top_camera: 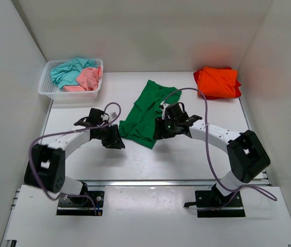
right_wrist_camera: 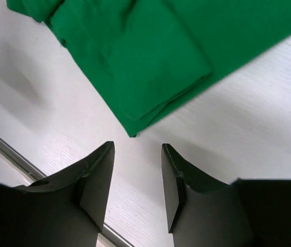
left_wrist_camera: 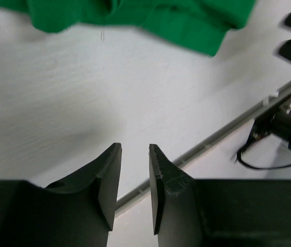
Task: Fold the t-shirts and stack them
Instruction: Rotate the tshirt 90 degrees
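The green t-shirt (top_camera: 148, 110) is soft, matte knit. It lies flat on the smooth white table (top_camera: 186, 154) near the middle, as a long folded band running from far right to near left. In the right wrist view its layers show as a doubled edge that ends in a blunt, squared corner, with shallow creases along the fold. The orange t-shirt (top_camera: 218, 81) is a thick, roughly square folded bundle at the far right corner of the table, well apart from the green one.

At the far left stands a white plastic mesh basket (top_camera: 68, 94), rectangular with perforated walls and a rolled rim. A teal t-shirt (top_camera: 68, 71) is crumpled in its left and far part. A pink t-shirt (top_camera: 88, 78) is bunched against its right side, touching the teal one.

The left gripper (left_wrist_camera: 134, 175) is just beside the near left end of the green cloth. Its black ribbed fingers (left_wrist_camera: 109, 180) are parted by a narrow gap, with only bare table showing between them. The right gripper (right_wrist_camera: 137, 175) is on the right side of the green shirt. Its jaws stand apart and hold nothing, and the folded corner lies just beyond the fingertips without touching them.
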### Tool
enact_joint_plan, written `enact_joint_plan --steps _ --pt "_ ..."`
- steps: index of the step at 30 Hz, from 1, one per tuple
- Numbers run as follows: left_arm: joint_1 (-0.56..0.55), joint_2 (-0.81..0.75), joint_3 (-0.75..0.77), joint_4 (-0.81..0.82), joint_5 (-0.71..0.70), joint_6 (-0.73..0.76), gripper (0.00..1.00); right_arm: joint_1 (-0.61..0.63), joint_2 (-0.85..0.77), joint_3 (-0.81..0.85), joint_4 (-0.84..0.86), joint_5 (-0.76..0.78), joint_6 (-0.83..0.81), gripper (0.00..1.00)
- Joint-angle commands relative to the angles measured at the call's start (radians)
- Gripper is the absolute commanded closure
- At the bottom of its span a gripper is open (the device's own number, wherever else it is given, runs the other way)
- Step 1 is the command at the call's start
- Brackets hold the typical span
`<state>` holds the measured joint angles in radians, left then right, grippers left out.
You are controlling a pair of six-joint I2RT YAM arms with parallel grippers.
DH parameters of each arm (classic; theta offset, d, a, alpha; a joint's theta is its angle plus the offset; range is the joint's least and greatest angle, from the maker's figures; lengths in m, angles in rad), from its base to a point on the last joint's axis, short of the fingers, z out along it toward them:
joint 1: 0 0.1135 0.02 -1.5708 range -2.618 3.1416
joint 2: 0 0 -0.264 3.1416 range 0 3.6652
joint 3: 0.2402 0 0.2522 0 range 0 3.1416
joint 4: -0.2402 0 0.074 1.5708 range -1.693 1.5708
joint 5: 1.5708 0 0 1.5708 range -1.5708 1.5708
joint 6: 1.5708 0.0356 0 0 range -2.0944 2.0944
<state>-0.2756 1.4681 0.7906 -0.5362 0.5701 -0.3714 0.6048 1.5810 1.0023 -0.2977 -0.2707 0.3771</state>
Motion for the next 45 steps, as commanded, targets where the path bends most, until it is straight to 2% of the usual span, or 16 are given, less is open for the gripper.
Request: enact_joint_plan --steps 1,4,9,19,33,38,40,41,43,45 --pt "0.022 -0.234 -0.048 0.226 -0.158 -0.099 0.57 -0.025 -0.079 -0.06 0.188 0.032 0.11 0.61" --pt "0.052 -0.336 -0.146 0.361 -0.289 -0.197 0.53 -0.062 -0.087 -0.119 0.27 0.001 0.228 0.64" --pt "0.047 -0.299 -0.162 0.404 -0.432 -0.219 0.49 -0.037 -0.084 -0.162 0.359 0.005 0.382 0.62" --pt "0.05 -0.195 -0.218 0.562 -0.432 -0.254 0.5 -0.022 -0.009 -0.186 0.405 -0.005 0.442 0.61" --pt "0.024 -0.048 -0.173 0.64 -0.398 -0.276 0.5 -0.022 0.091 -0.174 0.411 -0.015 0.453 0.59" --pt "0.021 0.006 -0.142 0.662 -0.363 -0.285 0.6 -0.023 0.123 -0.149 0.414 -0.035 0.434 0.61" --pt "0.021 0.012 -0.125 0.667 -0.348 -0.291 0.69 -0.02 0.129 -0.137 0.402 -0.024 0.424 0.66" --pt "0.021 0.011 -0.125 0.667 -0.337 -0.293 0.7 -0.02 0.126 -0.134 0.397 -0.021 0.416 0.67" --pt "0.022 0.003 -0.12 0.663 -0.343 -0.291 0.83 -0.02 0.12 -0.129 0.394 -0.021 0.411 0.77" --pt "0.026 0.0 -0.117 0.657 -0.325 -0.29 0.88 -0.025 0.116 -0.127 0.372 -0.021 0.405 0.78"
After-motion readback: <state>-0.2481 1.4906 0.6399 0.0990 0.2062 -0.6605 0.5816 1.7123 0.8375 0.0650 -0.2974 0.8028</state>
